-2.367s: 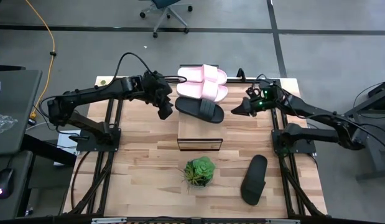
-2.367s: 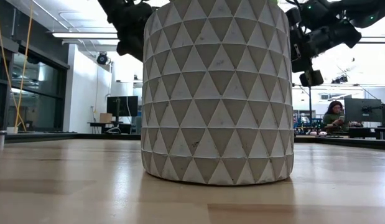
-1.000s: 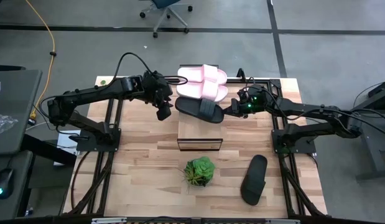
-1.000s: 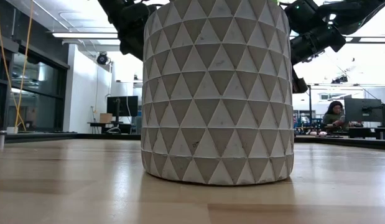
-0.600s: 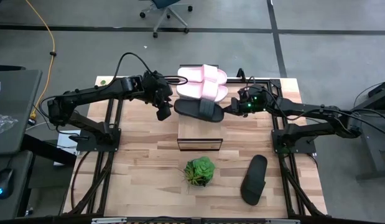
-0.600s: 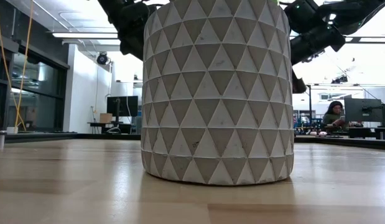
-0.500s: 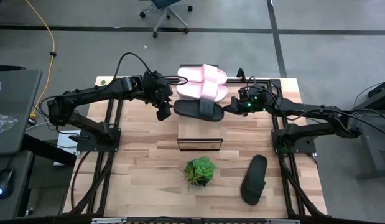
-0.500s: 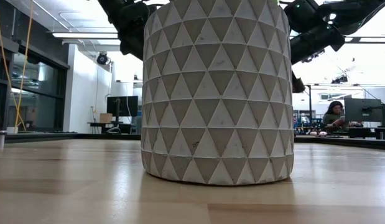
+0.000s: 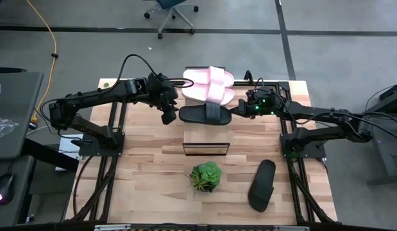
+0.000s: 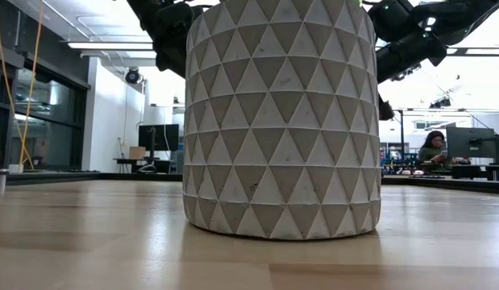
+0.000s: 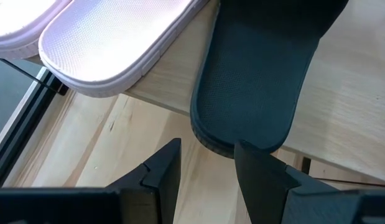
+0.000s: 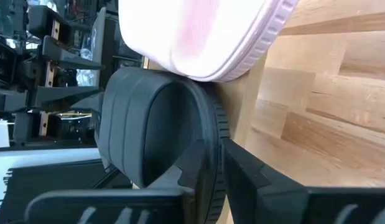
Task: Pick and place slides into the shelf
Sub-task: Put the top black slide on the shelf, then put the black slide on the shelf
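Nearby, a green plant (image 9: 205, 176) in its patterned pot (image 10: 281, 121) blocks the low view on the wooden desk (image 9: 147, 160), while the right gripper (image 9: 234, 113) pinches a black slide (image 9: 204, 114) on the shelf (image 9: 206, 136), beside pink slides (image 9: 209, 85); the left gripper (image 9: 168, 118) fingers (image 11: 156, 171) hang parted.

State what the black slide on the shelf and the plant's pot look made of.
Black slide: likely moulded foam or rubber, matte, with a finely pebbled footbed. Pot: probably concrete or ceramic, pale grey, matte, faceted in raised triangles with small pits. Shelf: light wood.
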{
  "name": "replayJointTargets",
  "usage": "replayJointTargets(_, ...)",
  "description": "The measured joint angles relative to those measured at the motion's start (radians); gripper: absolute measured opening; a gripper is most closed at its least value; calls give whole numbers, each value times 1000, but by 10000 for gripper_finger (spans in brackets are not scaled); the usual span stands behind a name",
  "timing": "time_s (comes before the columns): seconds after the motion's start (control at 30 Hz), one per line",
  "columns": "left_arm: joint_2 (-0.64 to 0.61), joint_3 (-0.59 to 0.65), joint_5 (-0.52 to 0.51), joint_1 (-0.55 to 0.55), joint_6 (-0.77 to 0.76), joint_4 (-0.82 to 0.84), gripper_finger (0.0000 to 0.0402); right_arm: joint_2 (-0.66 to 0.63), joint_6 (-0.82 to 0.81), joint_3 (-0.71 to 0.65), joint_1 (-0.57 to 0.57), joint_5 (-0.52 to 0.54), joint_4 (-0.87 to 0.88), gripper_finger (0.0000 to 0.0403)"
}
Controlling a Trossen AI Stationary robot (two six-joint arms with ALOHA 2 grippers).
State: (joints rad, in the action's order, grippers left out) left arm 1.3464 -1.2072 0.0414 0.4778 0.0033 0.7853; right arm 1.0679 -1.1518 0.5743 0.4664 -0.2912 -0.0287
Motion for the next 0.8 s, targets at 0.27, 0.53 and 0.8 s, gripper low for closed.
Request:
replayJointTargets(0.27,0,0,0,0,0,-2,138,-17,4,0,0,88,-4,85)
replayJointTargets(0.53,0,0,0,0,0,-2,138,-92,81,0,17,187,42,101)
replayJointTargets(0.8,0,0,24,0,50,3,138,-301,210,0,84,146,263,101)
